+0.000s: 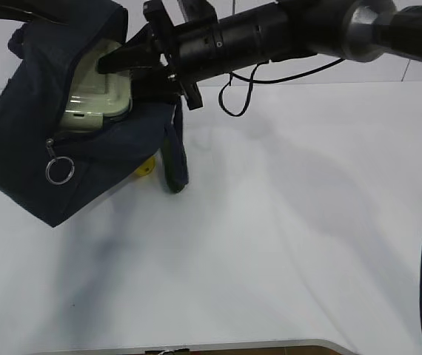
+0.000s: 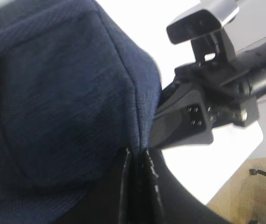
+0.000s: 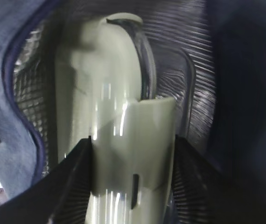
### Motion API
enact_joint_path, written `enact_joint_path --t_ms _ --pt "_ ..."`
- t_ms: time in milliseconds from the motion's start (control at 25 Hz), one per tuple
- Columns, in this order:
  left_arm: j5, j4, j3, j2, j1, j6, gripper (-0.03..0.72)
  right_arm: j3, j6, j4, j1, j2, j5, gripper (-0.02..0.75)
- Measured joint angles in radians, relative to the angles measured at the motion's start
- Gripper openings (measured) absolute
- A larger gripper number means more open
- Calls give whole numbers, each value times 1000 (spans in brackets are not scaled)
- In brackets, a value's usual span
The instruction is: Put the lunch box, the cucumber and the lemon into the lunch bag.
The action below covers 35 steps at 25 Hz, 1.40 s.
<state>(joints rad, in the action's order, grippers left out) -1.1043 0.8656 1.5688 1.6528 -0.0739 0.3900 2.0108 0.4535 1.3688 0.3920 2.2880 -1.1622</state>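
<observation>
Right wrist view: right gripper (image 3: 132, 154) half-wide, clamped on lunch box (image 3: 109, 107) sides, inside lunch bag (image 1: 18, 148); left gripper (image 2: 137, 186) pinched narrow on bag fabric.

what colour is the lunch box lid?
Pale green; the lunch box lid shows best in the right wrist view, gripped inside the lunch bag.

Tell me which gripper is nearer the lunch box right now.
Right. The right gripper has its fingers around the lunch box inside the lunch bag. The left gripper is shut on the bag's fabric, away from the box.
</observation>
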Motion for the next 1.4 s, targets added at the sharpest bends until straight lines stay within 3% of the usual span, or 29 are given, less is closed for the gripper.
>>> enact_joint_path --t_ms 160,480,1040,1400 --pt "17 -13 0 2 0 2 12 19 4 10 39 49 26 376" --pt "40 -187 0 52 0 2 11 23 21 56 61 116 82 376" --pt "69 -305 1 86 0 2 11 32 102 166 129 182 197 376" --pt "73 -310 1 124 0 2 11 105 123 162 129 238 201 376"
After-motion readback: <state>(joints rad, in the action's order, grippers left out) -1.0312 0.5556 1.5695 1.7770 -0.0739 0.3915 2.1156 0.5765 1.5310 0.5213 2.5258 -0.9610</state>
